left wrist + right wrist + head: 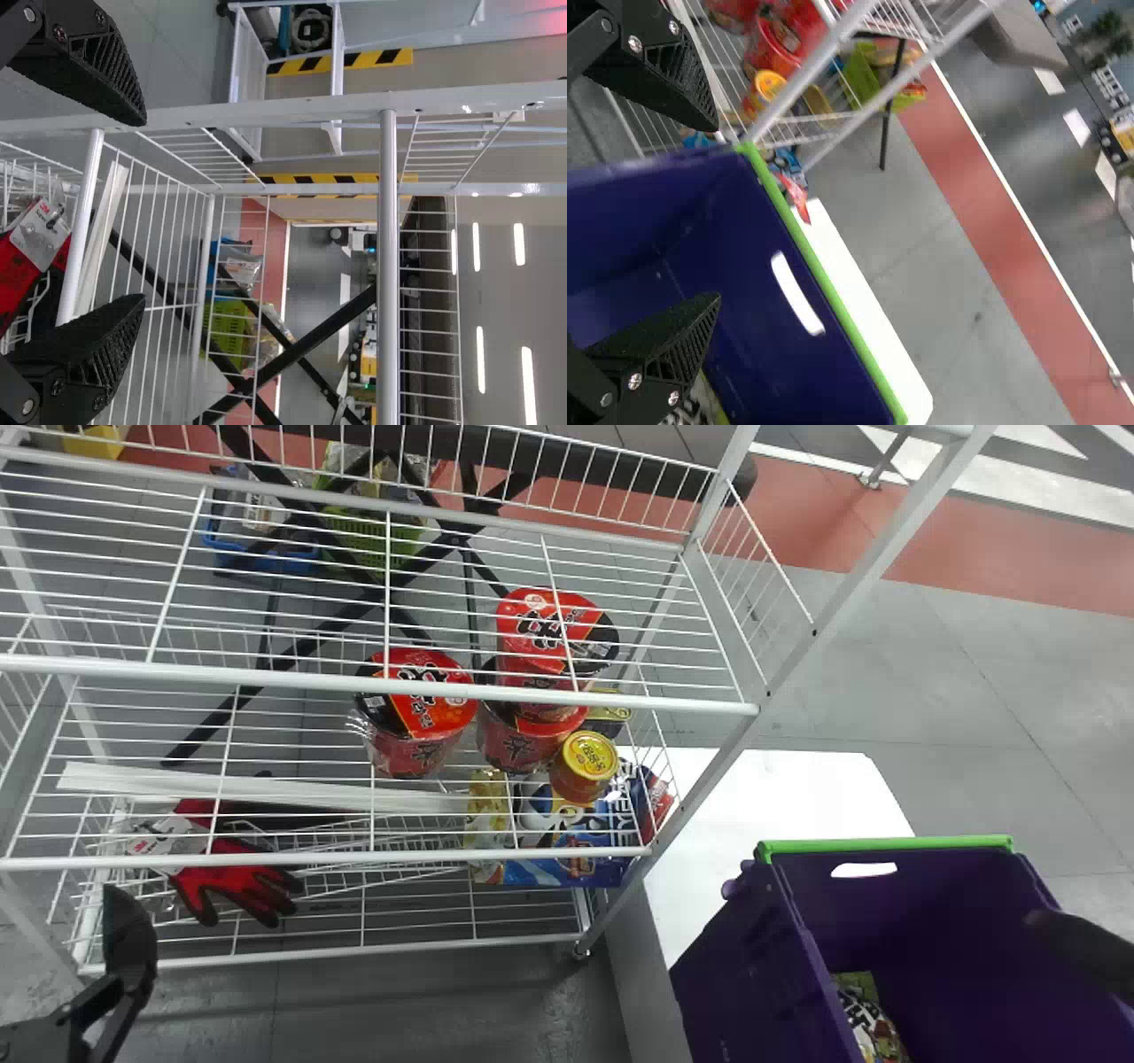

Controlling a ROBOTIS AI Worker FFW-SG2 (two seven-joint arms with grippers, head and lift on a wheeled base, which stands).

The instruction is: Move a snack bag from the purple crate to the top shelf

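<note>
The right gripper [716,212], spread wide over the purple crate [753,957], should line up above the snack bag [868,1019] lying inside the crate, descend without scraping the crate, then pinch softly.

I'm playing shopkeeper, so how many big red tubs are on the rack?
3 in the head view: a left tub, a lower right tub and an upper right tub. More may be hidden.

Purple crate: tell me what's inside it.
A partly green snack bag lies in the purple crate. In the head view, the crate's left wall hides part of the bag; anything else behind that wall can't be seen.
</note>
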